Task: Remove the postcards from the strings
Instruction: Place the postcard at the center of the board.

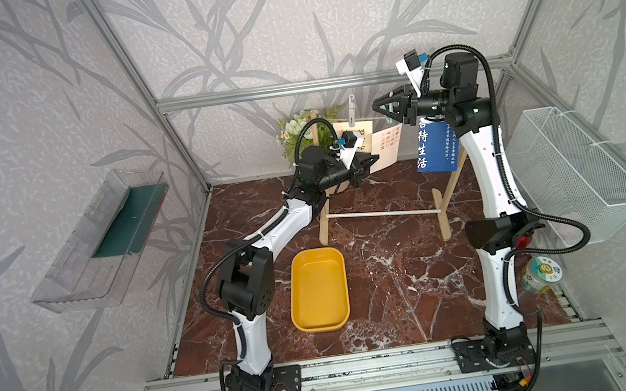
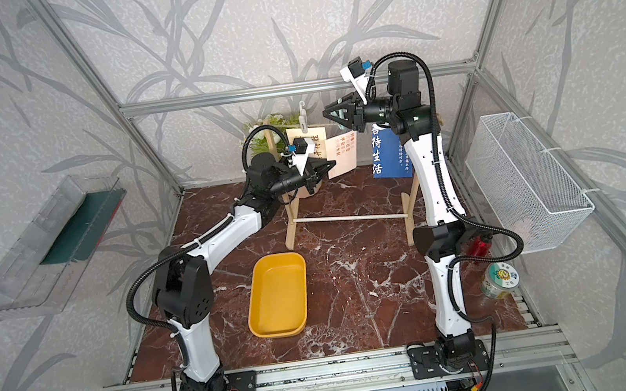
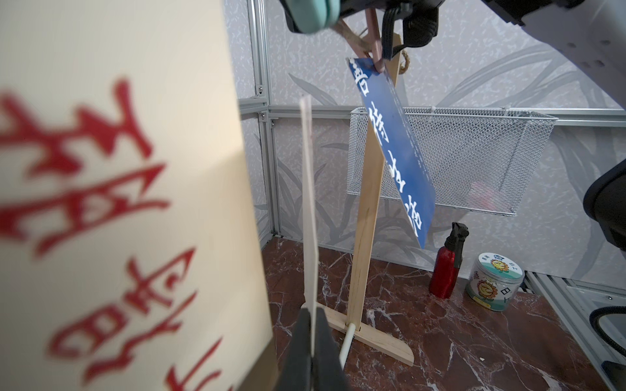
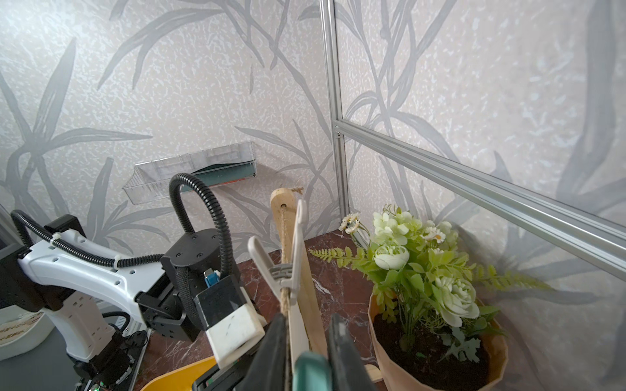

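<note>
The left wrist view shows the left end effector (image 3: 312, 318) pinching a cream postcard (image 3: 309, 203), seen edge-on, at its lower edge. The right wrist view shows the right end effector (image 4: 306, 320) squeezing a teal peg (image 4: 311, 372) on the twine (image 4: 285, 237). The blue postcard (image 1: 434, 147), with white calligraphy, hangs tilted from the twine at the right end of the wooden rack (image 1: 441, 212)

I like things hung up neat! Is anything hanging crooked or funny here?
Yes. The blue postcard hangs slanted instead of straight down. In the left wrist view, a pink peg seems to pinch it near just one top corner, so the rest droops sideways.
</note>
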Robot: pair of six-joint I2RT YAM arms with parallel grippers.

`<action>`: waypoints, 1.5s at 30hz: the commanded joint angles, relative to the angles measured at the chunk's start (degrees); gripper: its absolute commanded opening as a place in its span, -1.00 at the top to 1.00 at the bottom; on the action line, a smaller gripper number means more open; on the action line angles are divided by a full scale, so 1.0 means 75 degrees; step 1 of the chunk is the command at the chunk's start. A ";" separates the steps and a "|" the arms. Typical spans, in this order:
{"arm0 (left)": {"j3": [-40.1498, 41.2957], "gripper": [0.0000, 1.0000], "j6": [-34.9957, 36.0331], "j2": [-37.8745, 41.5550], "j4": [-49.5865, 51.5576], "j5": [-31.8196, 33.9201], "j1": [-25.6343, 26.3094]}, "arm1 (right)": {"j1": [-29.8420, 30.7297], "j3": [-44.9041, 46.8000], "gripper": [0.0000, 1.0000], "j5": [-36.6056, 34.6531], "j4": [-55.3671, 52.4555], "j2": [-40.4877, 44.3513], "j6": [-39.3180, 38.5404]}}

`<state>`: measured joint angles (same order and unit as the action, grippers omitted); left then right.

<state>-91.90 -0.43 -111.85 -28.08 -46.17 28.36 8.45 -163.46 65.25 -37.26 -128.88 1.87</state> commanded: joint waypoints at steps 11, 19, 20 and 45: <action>0.0261 1.00 0.0039 0.0442 -0.0427 -0.0025 -0.0010 | 0.0002 -0.0214 1.00 -0.0664 0.0619 0.0707 0.0633; 0.0328 1.00 0.0045 0.0487 -0.0474 -0.0052 -0.0015 | 0.0033 -0.0013 1.00 -0.0689 0.0201 0.0835 0.0217; 0.0346 1.00 0.0034 0.0495 -0.0508 -0.0063 -0.0019 | 0.0054 0.0014 1.00 -0.0696 0.0105 0.0859 0.0073; 0.4780 1.00 -0.1680 0.3139 -0.0623 0.1535 0.0380 | 0.0350 0.0409 1.00 -0.1828 -0.0900 0.1000 -0.1167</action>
<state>-59.07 -8.01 -92.14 -34.13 -37.43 30.33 10.83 -160.42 51.44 -44.01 -124.25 -6.15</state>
